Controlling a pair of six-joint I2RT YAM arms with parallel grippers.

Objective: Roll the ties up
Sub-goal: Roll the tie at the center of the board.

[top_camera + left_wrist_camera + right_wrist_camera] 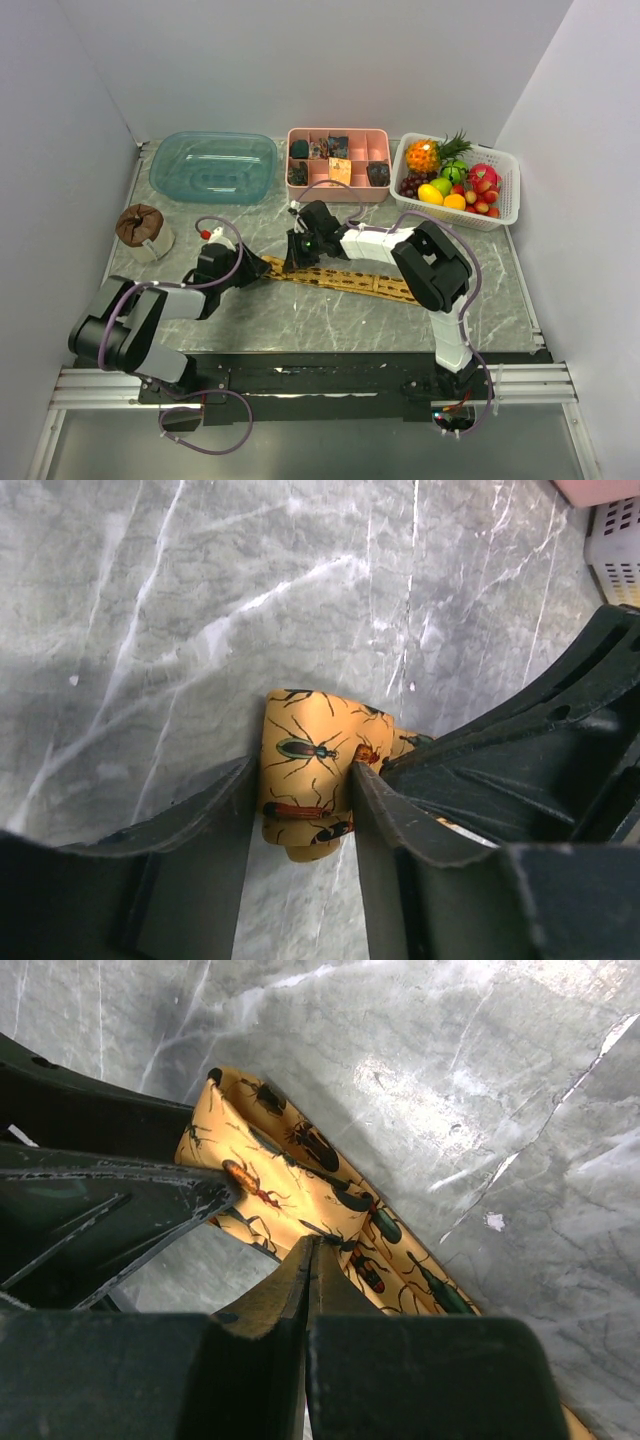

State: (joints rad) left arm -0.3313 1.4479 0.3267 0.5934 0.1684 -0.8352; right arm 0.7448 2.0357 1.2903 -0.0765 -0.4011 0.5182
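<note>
Left gripper straddles the folded end of the tie; I see both fingers against its sides, closing on it. Right gripper is pressed together, tips down on the tie just beside the fold. Tie lies mid-table, trailing right and slightly nearer.

Light was bright, even, from above. Soft-edged shadows lay on the table. Wrist views had pale glare on the marble. Close black fingers were underexposed and slightly soft. The tie and its print were sharp.
</note>
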